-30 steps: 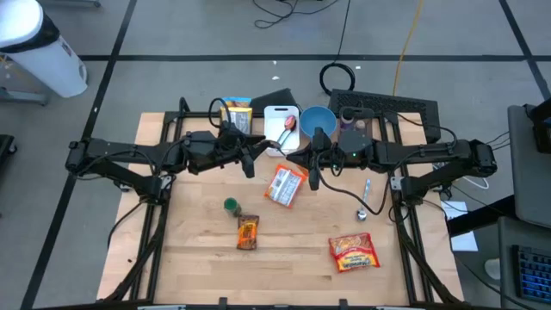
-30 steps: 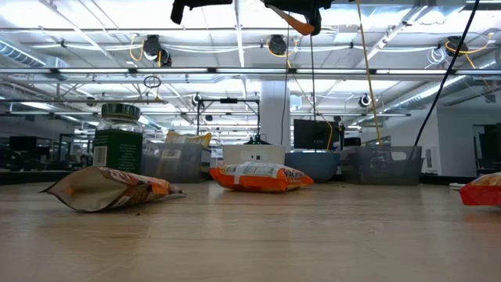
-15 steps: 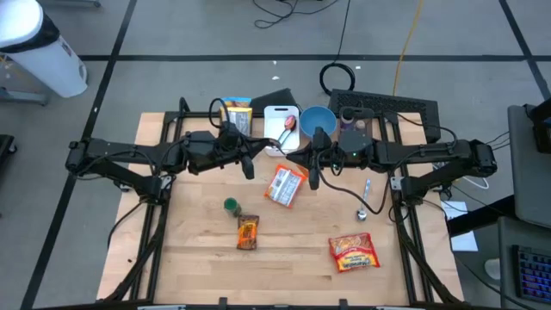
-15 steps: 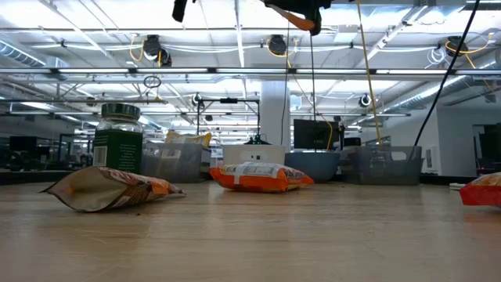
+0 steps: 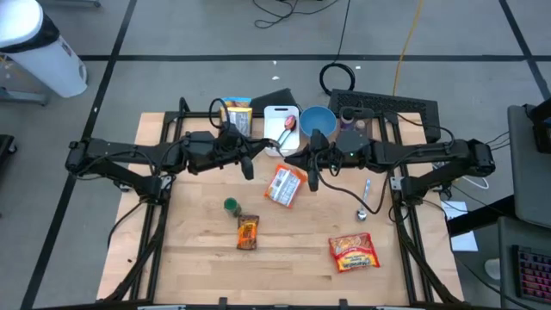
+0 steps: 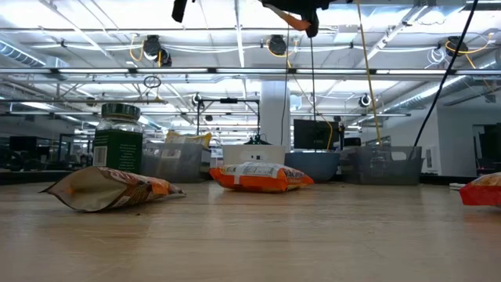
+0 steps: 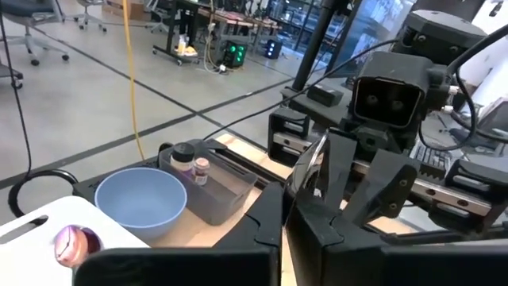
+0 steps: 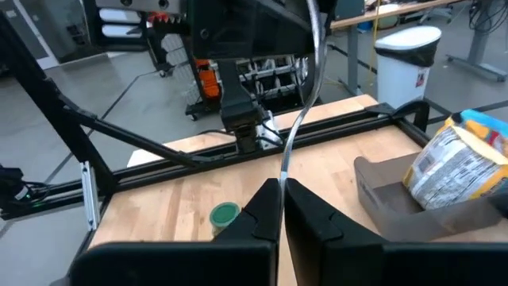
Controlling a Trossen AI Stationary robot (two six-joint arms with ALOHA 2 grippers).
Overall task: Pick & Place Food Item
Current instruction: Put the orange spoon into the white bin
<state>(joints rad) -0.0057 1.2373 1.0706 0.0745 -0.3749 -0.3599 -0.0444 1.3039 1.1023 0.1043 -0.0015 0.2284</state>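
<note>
Both pincers, left (image 5: 250,169) and right (image 5: 312,177), pinched on a thin, shiny item at frame centre; likely next target, orange packet (image 5: 285,185): open wide, descend squarely.

The table (image 5: 293,245) is pale wood, smooth with a fine visible grain. The snack packets (image 5: 285,184) (image 5: 353,252) look like glossy, crinkled foil-plastic, as does the small pouch (image 5: 248,232). The jar (image 6: 118,139) seems to be glass with a green plastic lid. The blue bowl (image 7: 141,199) is smooth matt plastic; one bin is white plastic. Both arms (image 5: 138,159) are matt black.
</note>
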